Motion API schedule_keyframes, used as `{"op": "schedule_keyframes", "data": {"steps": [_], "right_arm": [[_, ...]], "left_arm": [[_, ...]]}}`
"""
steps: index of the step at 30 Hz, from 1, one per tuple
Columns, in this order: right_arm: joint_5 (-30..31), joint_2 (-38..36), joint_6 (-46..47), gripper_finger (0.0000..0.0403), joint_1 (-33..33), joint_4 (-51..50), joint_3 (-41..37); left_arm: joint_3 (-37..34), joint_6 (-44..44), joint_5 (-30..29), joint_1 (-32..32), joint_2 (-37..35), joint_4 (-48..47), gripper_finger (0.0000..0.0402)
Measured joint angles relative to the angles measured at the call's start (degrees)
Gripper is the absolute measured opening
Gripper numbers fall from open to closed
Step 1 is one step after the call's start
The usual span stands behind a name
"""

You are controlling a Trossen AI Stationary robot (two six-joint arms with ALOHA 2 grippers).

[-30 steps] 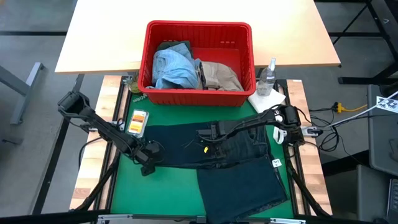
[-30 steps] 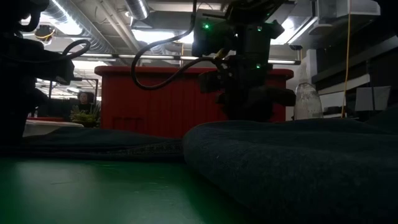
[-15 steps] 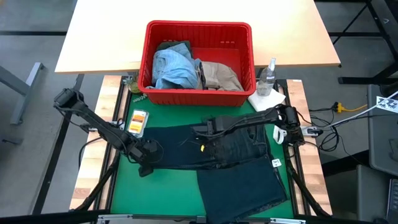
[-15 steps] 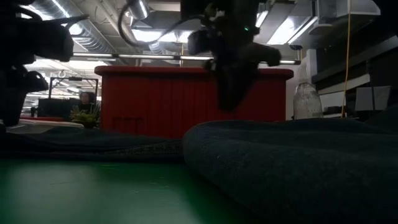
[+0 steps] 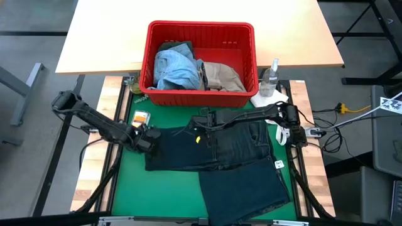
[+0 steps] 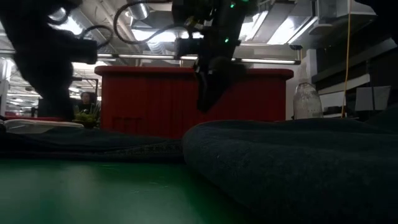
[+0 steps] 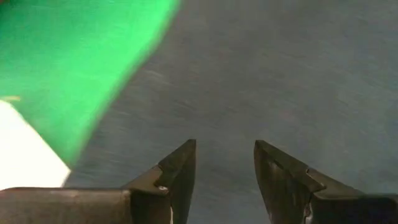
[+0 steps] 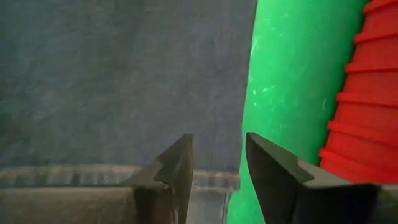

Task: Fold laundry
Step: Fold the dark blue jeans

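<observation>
The dark navy jeans (image 5: 217,157) lie spread on the green mat (image 5: 129,188) in the middle of the table. One part stretches from left to right across the mat, and one leg is turned toward the near right corner, where it lies over the other part. In the low view this near leg makes a thick fold at the right, and the rest lies flat behind it.

The left gripper (image 5: 148,139) is at the left end of the jeans, just above the cloth. In the left wrist view its two fingers (image 7: 177,171) stand apart with a gap between them, and the dark cloth shows between and beyond them; nothing is held. The right gripper (image 5: 202,120) is at the far edge of the jeans, near the middle, close to the red basket (image 5: 248,37). In the right wrist view its fingers (image 8: 177,165) are also apart, over the hem of the jeans, with the green mat and the ribbed red wall beside. It holds nothing.

The rest of the laundry is in the basket at the far side: the light blue denim (image 5: 174,68) at the left, the beige piece (image 5: 223,75) at the right, and a dark piece (image 5: 176,46) behind the denim.

Right of the basket stand a clear spray bottle (image 5: 271,78) and a white cloth (image 5: 269,100). On the mat, left of the jeans, lies a small orange and white card (image 5: 139,122).
</observation>
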Motion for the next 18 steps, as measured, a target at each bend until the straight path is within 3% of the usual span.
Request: {"op": "schedule_keyframes", "data": {"steps": [7,18], "right_arm": [[-0.4,3.9,0.0,0.0147,-1.0,0.0,-0.1],[-4.5,8.5,0.0,0.0147,-3.4,-2.1,-0.1]], "left_arm": [[-1.0,0.0,-1.5,7.0,0.0,-2.9,0.0155],[-6.0,-0.7,1.4,11.4,0.0,-2.5,0.0155]]}}
